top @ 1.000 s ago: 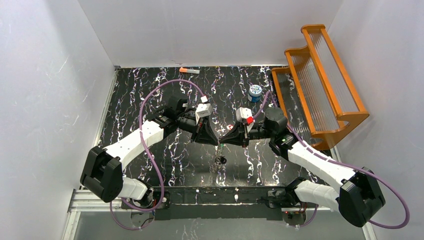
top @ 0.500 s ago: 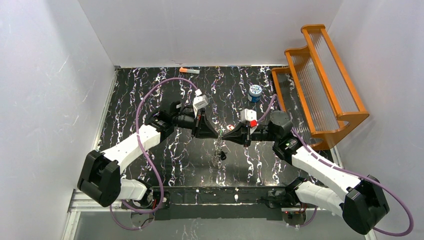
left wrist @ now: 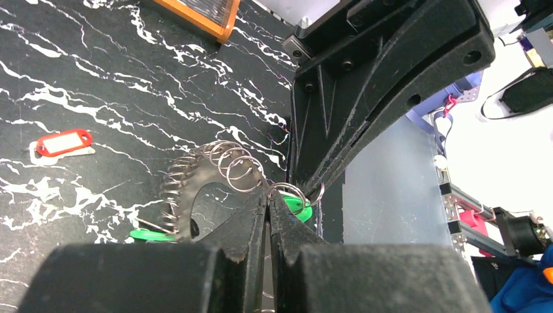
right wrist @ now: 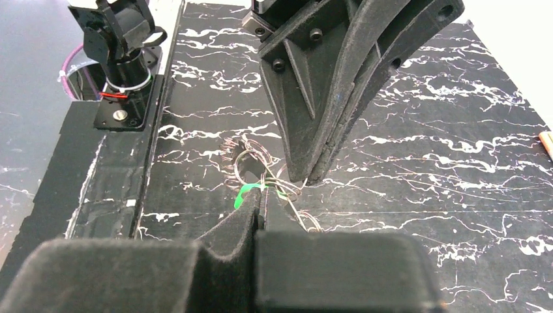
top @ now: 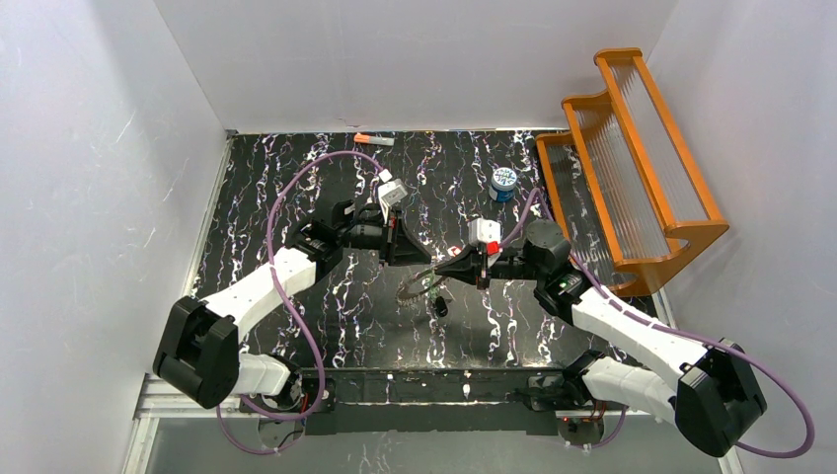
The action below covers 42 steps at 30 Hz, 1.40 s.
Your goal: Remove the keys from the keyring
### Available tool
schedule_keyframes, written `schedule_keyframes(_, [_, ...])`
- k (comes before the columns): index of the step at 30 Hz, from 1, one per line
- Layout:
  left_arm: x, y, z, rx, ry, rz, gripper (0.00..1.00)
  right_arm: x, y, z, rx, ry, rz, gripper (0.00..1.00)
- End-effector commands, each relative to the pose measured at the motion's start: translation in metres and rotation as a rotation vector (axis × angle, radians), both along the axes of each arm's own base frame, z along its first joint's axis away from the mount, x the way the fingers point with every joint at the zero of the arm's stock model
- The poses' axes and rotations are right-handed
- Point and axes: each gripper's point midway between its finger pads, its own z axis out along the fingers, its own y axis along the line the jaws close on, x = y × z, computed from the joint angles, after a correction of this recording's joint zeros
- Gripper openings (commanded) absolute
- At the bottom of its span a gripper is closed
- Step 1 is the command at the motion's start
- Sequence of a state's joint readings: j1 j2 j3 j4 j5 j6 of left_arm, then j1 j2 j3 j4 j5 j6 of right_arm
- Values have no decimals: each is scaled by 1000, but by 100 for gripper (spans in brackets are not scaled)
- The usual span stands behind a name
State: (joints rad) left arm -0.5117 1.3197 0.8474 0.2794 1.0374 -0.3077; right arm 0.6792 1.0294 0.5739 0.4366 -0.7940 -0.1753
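Observation:
The keyring, a toothed grey ring strung with wire coils, hangs tilted between both gripper tips well above the table. My left gripper is shut on a wire loop at the ring's edge. Facing it tip to tip, my right gripper is shut at a green key. In the left wrist view that green key sits by the meeting tips, and another green key hangs at the ring's far side. A red key lies loose on the table.
An orange slatted rack stands at the right edge. A blue-and-white canister sits to the left of it. An orange-and-grey stick lies at the back wall. White walls enclose the black marbled table.
The left gripper moved slightly toward the back wall and the right gripper barely moved. The ring, hanging straight down before, now swings out tilted to the left. Both grippers stayed shut.

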Motion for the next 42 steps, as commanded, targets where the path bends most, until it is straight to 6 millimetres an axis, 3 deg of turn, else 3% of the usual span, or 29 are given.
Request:
schedule_keyframes(1, [3,1,14,-38,-16,31,0,3,6,3,-8,-62,-19,1])
schedule_keyframes(17, [3,6,14,-15,-50,47,0,14,7,5,-27,-93,-79,1])
schedule_keyframes(19, [3,8,11,12,-74,45,6,13,7,9,-18,-91,-71,1])
schedule_keyframes(22, [4,14,9,55,-133,54,22,10,8,15,-10,-87,-56,1])
schedule_keyframes(28, [2,21,12,73,-204,44,35,6,10,26,1,-91,-24,1])
schedule_keyframes(42, [-33,19,16,-33,-258,-210,46,-21,17,45,28,-108,167,1])
